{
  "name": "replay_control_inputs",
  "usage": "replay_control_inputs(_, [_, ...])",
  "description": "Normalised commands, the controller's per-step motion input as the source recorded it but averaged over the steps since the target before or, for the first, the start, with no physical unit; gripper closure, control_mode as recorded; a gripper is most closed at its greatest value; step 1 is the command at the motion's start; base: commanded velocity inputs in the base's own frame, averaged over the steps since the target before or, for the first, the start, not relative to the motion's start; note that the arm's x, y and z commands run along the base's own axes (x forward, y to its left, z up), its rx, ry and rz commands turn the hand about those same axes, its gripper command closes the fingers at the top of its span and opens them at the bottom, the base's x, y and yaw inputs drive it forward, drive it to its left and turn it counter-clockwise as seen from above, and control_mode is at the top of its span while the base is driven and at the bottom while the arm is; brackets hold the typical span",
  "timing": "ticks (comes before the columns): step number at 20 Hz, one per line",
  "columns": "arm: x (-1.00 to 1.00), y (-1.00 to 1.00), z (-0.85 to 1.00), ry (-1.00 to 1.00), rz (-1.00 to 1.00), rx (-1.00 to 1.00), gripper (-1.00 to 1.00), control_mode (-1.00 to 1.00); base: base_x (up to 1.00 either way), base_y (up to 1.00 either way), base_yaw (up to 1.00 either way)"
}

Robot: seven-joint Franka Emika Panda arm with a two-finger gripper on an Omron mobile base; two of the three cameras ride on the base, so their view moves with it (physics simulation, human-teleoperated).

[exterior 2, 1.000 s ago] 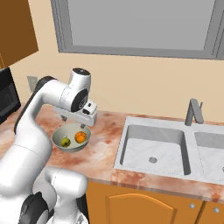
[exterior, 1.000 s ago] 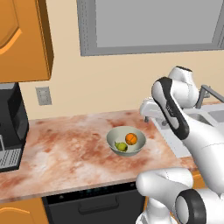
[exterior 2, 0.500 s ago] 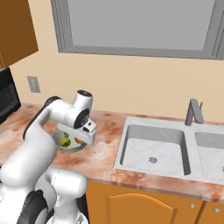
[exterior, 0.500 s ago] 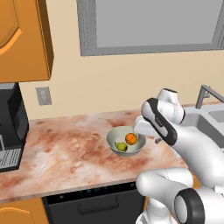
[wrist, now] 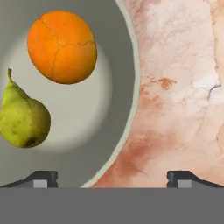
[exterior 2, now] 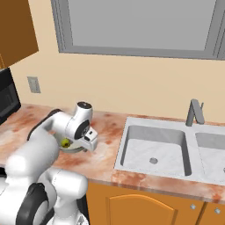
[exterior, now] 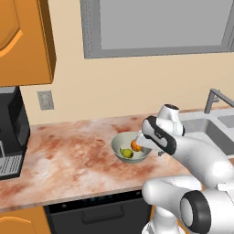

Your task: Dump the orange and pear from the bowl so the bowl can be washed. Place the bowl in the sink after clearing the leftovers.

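- Straddling the bowl's rim, the gripper (wrist: 111,177) stands with its jaws spread wide and nothing between them; in the hand view one fingertip (wrist: 41,178) sits over the bowl's inside and the other over the bare counter.
- Bowl (exterior: 119,141): upright on the marbled reddish counter (exterior: 68,160), between the black appliance (exterior: 11,132) at the counter's far left and the sink (exterior 2: 132,154) on the right, nearer the sink.
- Orange (wrist: 62,46): lying inside the bowl, on the side nearer the rim the gripper straddles. In the left base view it is partly covered by the hand.
- Pear (wrist: 22,116): lying inside the bowl just beside the orange, neck and stem pointing toward the top of the hand view. The two fruits do not touch.
- Sink: two light grey basins set into the counter, well apart from the bowl, with a grey faucet (exterior 2: 194,112) upright behind the divide between the basins. The near basin shows a round drain (exterior 2: 153,161).
- Arm: bent low over the counter, hand at the bowl's sink-side edge in both base views.
- Surroundings: a wall outlet (exterior: 45,99) above the counter, an orange-brown cabinet (exterior: 23,41) at upper left, a grey-framed window (exterior: 155,25) on the back wall.
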Motion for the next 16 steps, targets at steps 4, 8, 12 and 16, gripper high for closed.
replay_control_inputs(4, [0.48,0.00,-0.23,0.00,-0.04,-0.06,-1.00,-1.00,0.00,0.00,0.00])
replay_control_inputs(8, [0.19,0.00,-0.19,0.00,-0.01,-0.01,-1.00,-1.00,0.00,0.00,0.00])
replay_control_inputs(12, [0.14,0.00,-0.27,0.01,-0.01,0.00,-1.00,-1.00,0.00,0.00,0.00])
replay_control_inputs(16, [0.02,0.00,-0.37,0.02,-0.01,0.00,-1.00,-1.00,0.00,0.00,0.00])
